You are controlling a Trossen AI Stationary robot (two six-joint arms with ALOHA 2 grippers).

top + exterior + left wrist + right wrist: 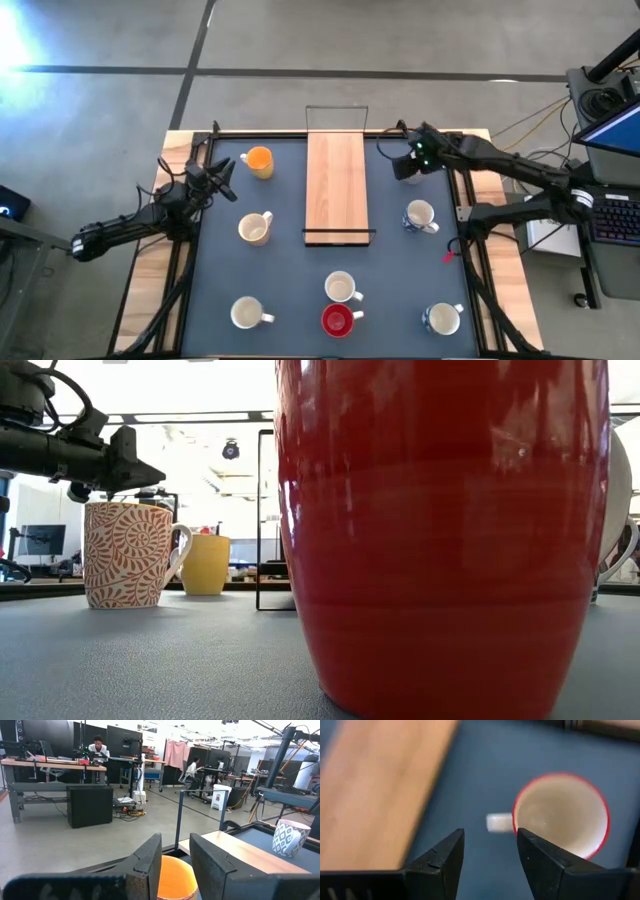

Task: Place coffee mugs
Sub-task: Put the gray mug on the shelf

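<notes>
My right gripper (pixel 490 831) hangs over the far right part of the counter (pixel 400 260), just beside the board (pixel 336 185). Its jaws are spread and pinch nothing. Straight below them stands a red-rimmed mug (pixel 561 815), upright, with its white handle pointing toward the gap between the jaws. The jaws do not touch it.

My left gripper (pixel 176 840) sits at the far left, near the orange mug (pixel 259 161). Its jaws are parted a little with nothing between them, and the orange mug shows just past the fingertips.

The board lies lengthwise down the middle, and no mug is on it. To its left stand the orange mug and, nearer me, a cream mug (pixel 255 228). To its right stands a blue-patterned mug (pixel 421 216). Along the near edge I see a white mug (pixel 246 313) at left, another white mug (pixel 342 288) with the red mug (pixel 338 320) just beside it in the middle, and a patterned mug (pixel 441 318) at right. All are upright and well apart from both grippers.
</notes>
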